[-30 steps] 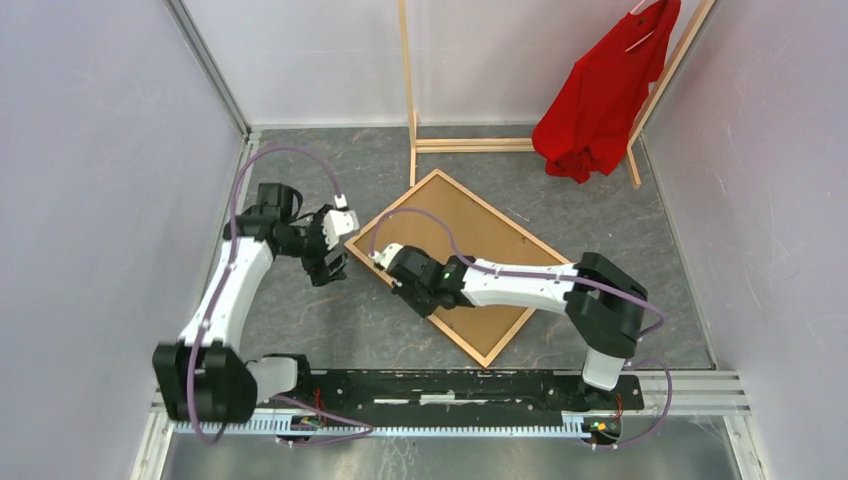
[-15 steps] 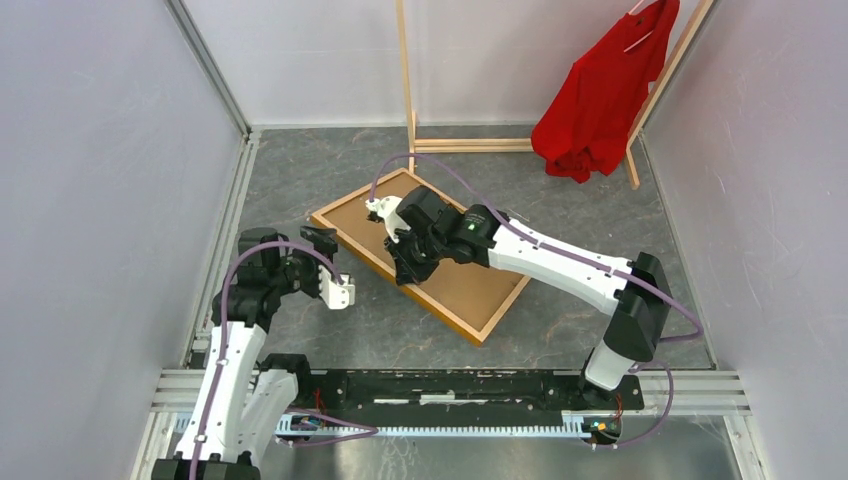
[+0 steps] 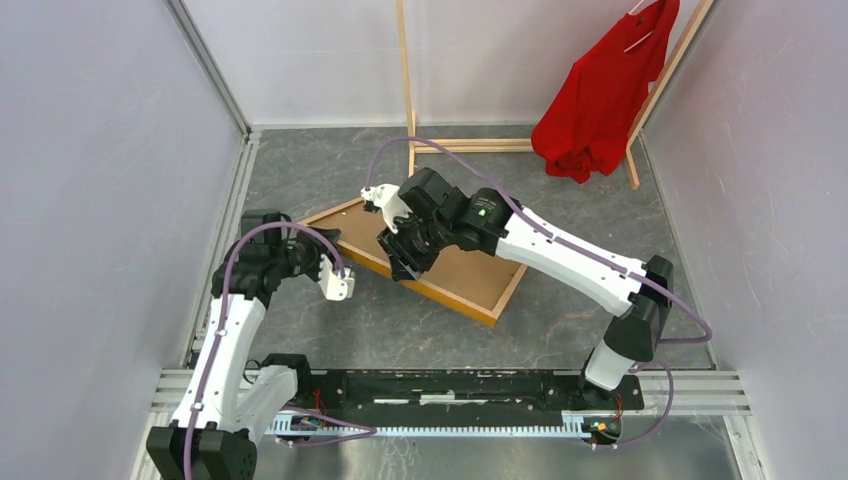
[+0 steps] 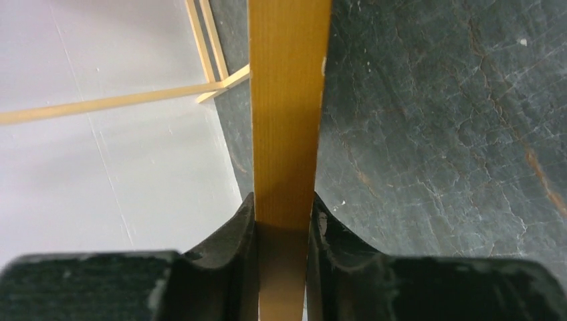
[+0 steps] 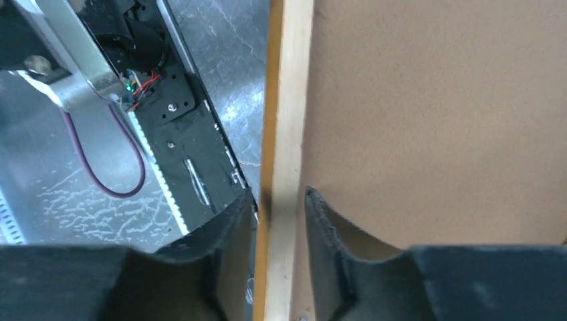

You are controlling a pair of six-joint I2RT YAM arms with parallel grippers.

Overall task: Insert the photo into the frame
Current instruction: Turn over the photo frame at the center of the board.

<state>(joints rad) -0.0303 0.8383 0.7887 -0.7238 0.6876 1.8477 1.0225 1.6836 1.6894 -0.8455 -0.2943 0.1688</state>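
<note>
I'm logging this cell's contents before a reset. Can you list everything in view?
frame: one, orange-brown wood, mid-table, appears tilted
backing panel: one, brown, inside the frame
clothes rack: one, pale wood, at the back wall
garment: one, red, hanging on the rack's right side
table: one, dark grey, under everything
mounting rail: one, black and silver, near edge
left arm, right arm: two, white and black
left gripper: black, shut on the frame's edge
right gripper: black, fingers either side of a frame strip; grip unclear
</note>
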